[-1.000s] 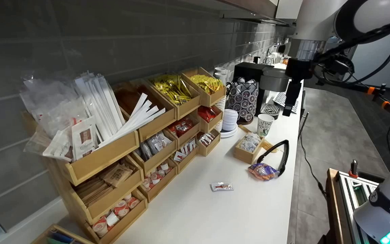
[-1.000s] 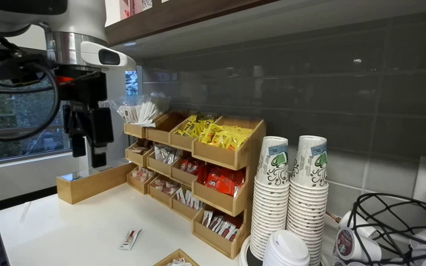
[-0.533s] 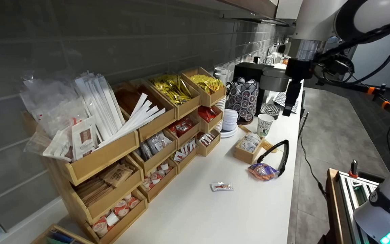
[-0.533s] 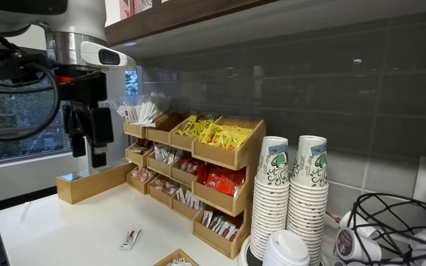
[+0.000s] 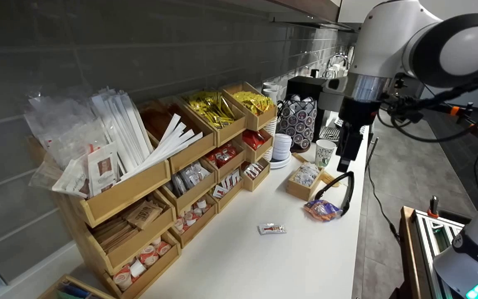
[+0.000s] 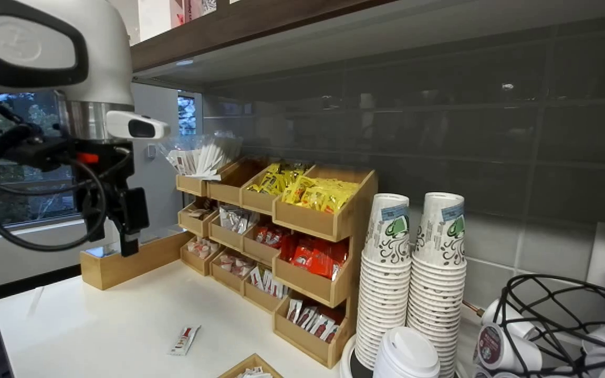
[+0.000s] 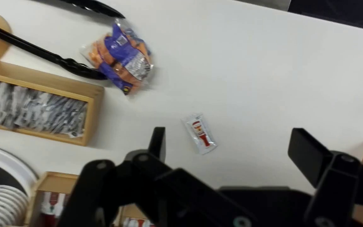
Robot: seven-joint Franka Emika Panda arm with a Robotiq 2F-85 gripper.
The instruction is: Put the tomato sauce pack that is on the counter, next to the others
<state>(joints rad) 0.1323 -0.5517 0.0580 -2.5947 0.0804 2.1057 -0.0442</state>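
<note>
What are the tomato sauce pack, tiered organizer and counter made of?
Tomato sauce pack: probably glossy plastic film or foil; crinkled, glinting.
Tiered organizer: likely wood or bamboo, matte; tan panels, paler edges.
Counter: satin, uniformly white; laminate or stone, can't tell.

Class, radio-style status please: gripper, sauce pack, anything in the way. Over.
Gripper open, empty, above counter. Sauce pack lying on counter, ungripped. Nothing seen atop it; purple-orange bag lies apart.

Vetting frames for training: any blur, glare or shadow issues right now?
Wrist view: bag and loose sachet look soft, motion or focus unclear; gripper mostly black, little detail; faint shadow on the counter beside the box. Both exterior views: wall dark with faint reflections; loose sachet's lettering too small to read.
</note>
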